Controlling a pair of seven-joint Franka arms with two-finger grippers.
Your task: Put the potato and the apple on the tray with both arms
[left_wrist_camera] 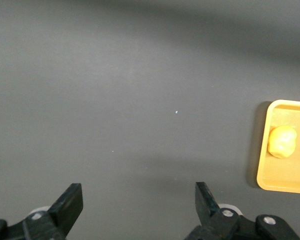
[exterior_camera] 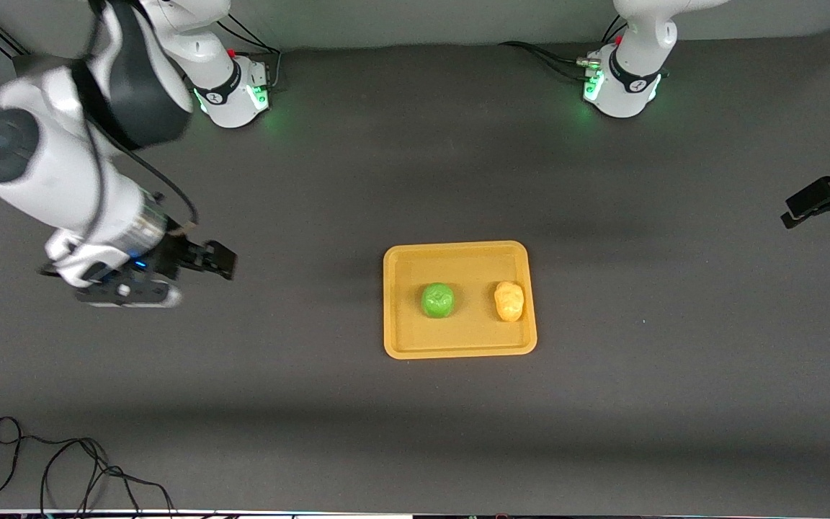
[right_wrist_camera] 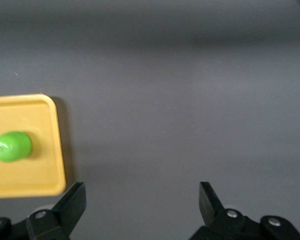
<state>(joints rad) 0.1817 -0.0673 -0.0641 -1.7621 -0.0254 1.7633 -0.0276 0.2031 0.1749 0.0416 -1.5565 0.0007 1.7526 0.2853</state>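
Glossy round green apple and lumpy yellow-tan potato sit mid-frame on the flat orange-yellow plastic tray; both look light, rigid, slippery, best pinched across the middle. My right end effector, at frame's middle left, and my left end effector, at the right edge, hang with fingers apart, empty.

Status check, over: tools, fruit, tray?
Left tool and right tool open, empty, over bare table. Apple and potato on tray. Nothing in the way.

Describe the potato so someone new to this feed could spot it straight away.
Find the orange-yellow tray in the middle of the dark table. Two small things sit apart inside it; the potato is the one toward the left arm's end. It is lumpy, oval and yellow-tan, unlike the round, glossy green apple beside it.
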